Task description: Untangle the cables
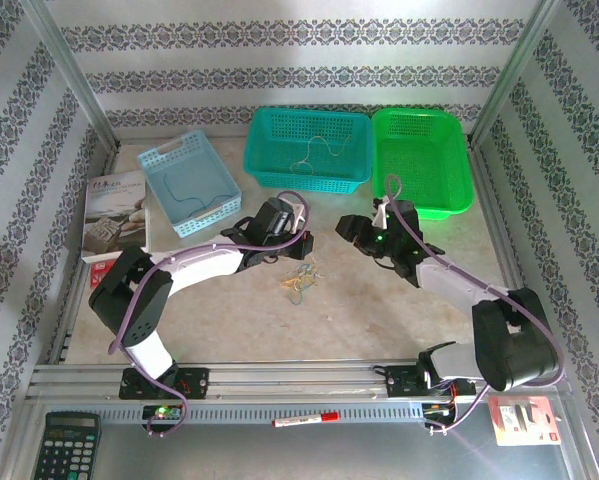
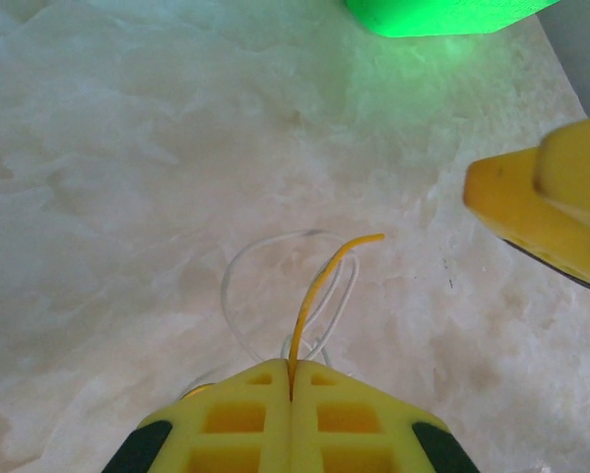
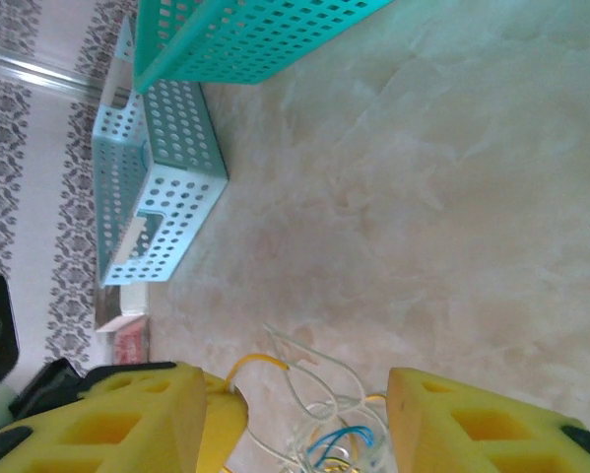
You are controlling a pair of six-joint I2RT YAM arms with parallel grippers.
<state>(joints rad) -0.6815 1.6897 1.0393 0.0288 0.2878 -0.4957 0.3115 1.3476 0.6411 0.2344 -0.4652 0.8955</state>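
Here we go: the left gripper (image 2: 291,379) is pinched tight on a single yellow wire (image 2: 319,286). The strand rises straight out of the seam between its pads and curls over at its free tip, with a white loop (image 2: 275,258) lying on the tabletop (image 2: 98,197) just beyond. Across from it, the right gripper (image 3: 295,384) hangs well above the table with its fingers (image 3: 472,424) apart. They straddle the tangle, pale loops and a blue wire (image 3: 339,441) in the gap, and nothing is pinched there as far as that view tells. From above, the cables (image 1: 301,280) sit as a small loopy clump near the middle of the tabletop, a touch toward the near edge, just below the two grippers facing each other. So this looks like the singling-out step: one strand is caught, the rest is loose, and the separation is not yet made. Along the far edge the teal basket (image 1: 269,125) holds a thin strand, a likely home for whatever comes free. The next move, by my read, calls for the right fingers to come across and close on the yellow wire that the left gripper holds. Then the left can open and let its wire go to the right gripper. Pull too fast, or with the clump unanchored, and the whole knot will likely drag along instead of letting go.
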